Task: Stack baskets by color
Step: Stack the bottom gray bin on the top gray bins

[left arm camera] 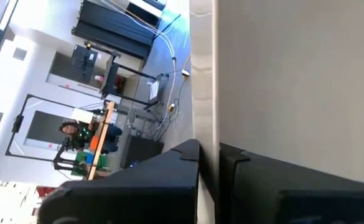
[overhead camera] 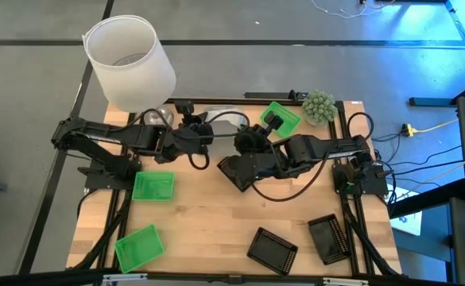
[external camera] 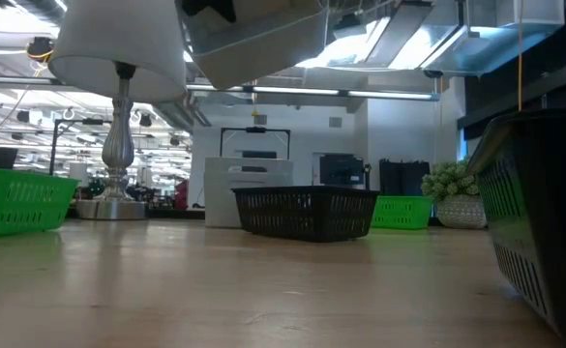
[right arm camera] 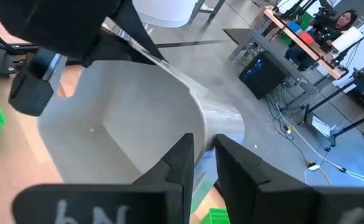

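A translucent grey-white basket [overhead camera: 224, 119] hangs high above the table's far middle, with its underside near the top of the low view [external camera: 253, 39]. My left gripper [overhead camera: 207, 132] is shut on one side of it. My right gripper [overhead camera: 246, 141] is part open around the opposite side. Green baskets rest flat on the table at the left [overhead camera: 153, 187], the near left [overhead camera: 139, 246] and the far side [overhead camera: 280, 117]. Two black baskets [overhead camera: 272, 249] [overhead camera: 328, 238] lie at the near right. My left gripper pinches one thin side wall [left arm camera: 205, 134] of the grey-white basket between its two fingers, coming from the table's left. The basket is lifted clear of the table. My right gripper straddles the opposite wall at its rim [right arm camera: 205, 146], one finger inside [right arm camera: 182, 162] and one outside [right arm camera: 244, 168]. It comes from the table's right, slanting slightly down. The basket's hollow faces this gripper's camera, and it hangs clear.
A lamp with a white shade [overhead camera: 129, 59] stands at the far left corner on a metal base [external camera: 118, 145]. A small green plant [overhead camera: 319, 105] sits at the far right, beside the far green basket. Bare wood lies in the table's near middle [overhead camera: 208, 230].
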Robot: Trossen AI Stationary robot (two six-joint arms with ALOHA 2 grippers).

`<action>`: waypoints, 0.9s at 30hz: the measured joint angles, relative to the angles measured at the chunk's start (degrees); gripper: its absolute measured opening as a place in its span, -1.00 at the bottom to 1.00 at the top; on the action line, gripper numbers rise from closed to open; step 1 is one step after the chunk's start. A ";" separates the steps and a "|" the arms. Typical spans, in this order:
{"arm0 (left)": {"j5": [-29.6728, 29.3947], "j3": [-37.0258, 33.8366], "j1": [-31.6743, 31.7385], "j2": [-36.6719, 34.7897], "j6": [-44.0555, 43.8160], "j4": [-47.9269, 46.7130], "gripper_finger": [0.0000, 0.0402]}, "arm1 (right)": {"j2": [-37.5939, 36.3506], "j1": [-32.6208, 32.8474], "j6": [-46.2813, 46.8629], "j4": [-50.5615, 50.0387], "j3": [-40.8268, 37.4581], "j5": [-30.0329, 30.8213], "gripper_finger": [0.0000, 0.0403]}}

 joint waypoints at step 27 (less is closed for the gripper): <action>0.88 0.00 -5.33 -0.01 0.07 0.12 -1.00 | 0.11 -0.93 -1.52 -0.74 0.02 -2.55 -0.95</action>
